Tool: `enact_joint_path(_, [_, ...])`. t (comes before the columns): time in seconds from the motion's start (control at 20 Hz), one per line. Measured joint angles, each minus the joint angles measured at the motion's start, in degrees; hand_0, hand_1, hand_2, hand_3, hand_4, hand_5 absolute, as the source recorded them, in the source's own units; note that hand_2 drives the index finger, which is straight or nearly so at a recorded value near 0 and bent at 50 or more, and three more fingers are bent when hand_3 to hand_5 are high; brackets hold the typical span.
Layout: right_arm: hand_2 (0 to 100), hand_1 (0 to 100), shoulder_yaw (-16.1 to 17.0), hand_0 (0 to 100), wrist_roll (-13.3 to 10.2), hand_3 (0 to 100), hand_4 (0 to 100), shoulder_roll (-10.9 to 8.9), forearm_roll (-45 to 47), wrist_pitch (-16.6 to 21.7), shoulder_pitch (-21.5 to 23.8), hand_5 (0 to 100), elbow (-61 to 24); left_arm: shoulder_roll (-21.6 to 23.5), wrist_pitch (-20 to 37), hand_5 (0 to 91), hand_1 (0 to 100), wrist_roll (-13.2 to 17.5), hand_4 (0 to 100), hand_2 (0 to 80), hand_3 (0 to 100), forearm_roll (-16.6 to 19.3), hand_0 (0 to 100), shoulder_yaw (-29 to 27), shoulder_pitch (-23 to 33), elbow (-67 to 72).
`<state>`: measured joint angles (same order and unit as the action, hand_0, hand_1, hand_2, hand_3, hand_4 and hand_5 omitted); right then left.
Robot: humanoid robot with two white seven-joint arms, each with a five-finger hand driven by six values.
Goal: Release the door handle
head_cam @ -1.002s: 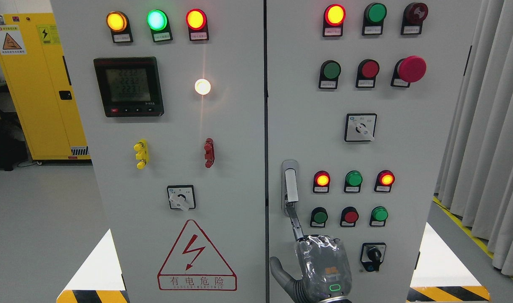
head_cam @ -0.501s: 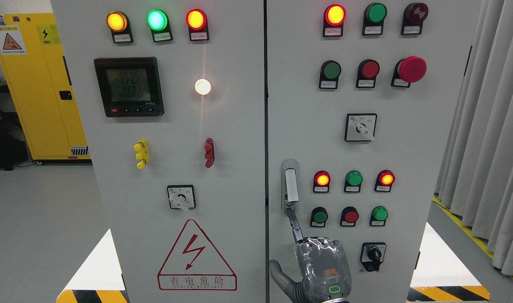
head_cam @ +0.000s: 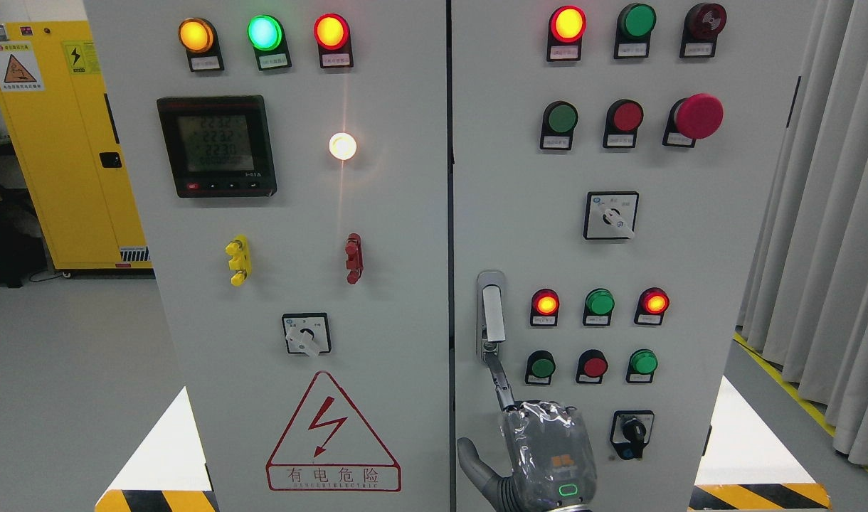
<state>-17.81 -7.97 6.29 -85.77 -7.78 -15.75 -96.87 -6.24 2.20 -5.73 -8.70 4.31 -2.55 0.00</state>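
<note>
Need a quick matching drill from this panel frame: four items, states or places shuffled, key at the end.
1. mushroom button
2. door handle
3. meter display
4. warning triangle

a. upper left door
b. red, upper right door
c. lower left door
d. right door's left edge, a hand's finger at its foot

Pairs: 1-b, 2-d, 3-a, 4-c

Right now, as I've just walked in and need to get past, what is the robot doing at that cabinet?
The robot's right hand is raised in front of the right door of the electrical cabinet. One outstretched finger reaches up to the lower end of the door handle, and the thumb sticks out to the side. It has no full grip on the handle. The left arm is out of view.
</note>
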Motion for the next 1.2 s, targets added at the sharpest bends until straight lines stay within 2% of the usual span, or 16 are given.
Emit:
enact_joint_path(0.35, [2,40,0.0,31,-0.6,100,100,-0.18,0.0,0.4,0.4,100,-1.8,0.0,0.0,0.0,56,0.0,0,0.0,0,0.0,12,0.0,0.0,0.0])
enact_joint_path(0.45, [11,41,0.0,33,-0.6,98,99,-0.21,0.0,0.6,0.5,100,-2.3,0.0,0.0,0.0,56,0.0,0,0.0,0,0.0,12,0.0,0.0,0.0])
enact_joint_path(0.6, [25,42,0.0,37,-0.7,87,93,-0.27,0.0,0.7,0.8,100,-3.1,0.0,0.0,0.0,56,0.0,0,0.0,0,0.0,12,0.0,0.0,0.0])
enact_joint_path(0.65, [28,42,0.1,39,-0.7,86,92,-0.3,0.0,0.7,1.0,100,-3.4,0.0,0.0,0.0,56,0.0,0,0.0,0,0.0,12,0.0,0.0,0.0])
enact_joint_path(0.75, [43,43,0.1,46,-0.8,81,89,-0.33,0.0,0.8,1.2,96,-4.1,0.0,0.0,0.0,56,0.0,0,0.0,0,0.0,12,0.0,0.0,0.0])
enact_joint_path(0.8, [44,44,0.2,49,-0.9,81,89,-0.34,0.1,0.9,1.2,96,-4.4,0.0,0.0,0.0,56,0.0,0,0.0,0,0.0,12,0.0,0.0,0.0])
enact_joint_path(0.85, [51,44,0.2,52,-1.0,81,89,-0.34,0.1,0.9,1.4,96,-4.7,0.0,0.0,0.0,56,0.0,0,0.0,0,0.0,12,0.0,0.0,0.0])
enact_joint_path(0.9, [58,45,0.3,60,-0.9,87,90,-0.36,0.1,1.1,1.5,96,-5.1,0.0,0.0,0.0,56,0.0,0,0.0,0,0.0,12,0.0,0.0,0.0])
enact_joint_path(1.0, [65,45,0.3,66,-0.3,93,94,-0.37,0.1,1.2,1.6,98,-5.9,0.0,0.0,0.0,56,0.0,0,0.0,0,0.0,12,0.0,0.0,0.0])
enact_joint_path(1.05, [65,44,0.4,66,0.0,95,94,-0.38,0.2,1.2,1.7,100,-6.2,0.0,0.0,0.0,56,0.0,0,0.0,0,0.0,12,0.0,0.0,0.0])
enact_joint_path(1.1, [69,43,0.4,68,0.2,100,96,-0.38,0.2,1.2,1.8,100,-6.6,0.0,0.0,0.0,56,0.0,0,0.0,0,0.0,12,0.0,0.0,0.0])
enact_joint_path(1.15, [70,43,0.5,66,0.4,100,97,-0.38,0.2,1.2,1.9,100,-7.0,0.0,0.0,0.0,56,0.0,0,0.0,0,0.0,12,0.0,0.0,0.0])
enact_joint_path(1.2, [76,41,0.5,66,0.4,100,100,-0.37,0.2,1.2,2.0,100,-7.3,0.0,0.0,0.0,56,0.0,0,0.0,0,0.0,12,0.0,0.0,0.0])
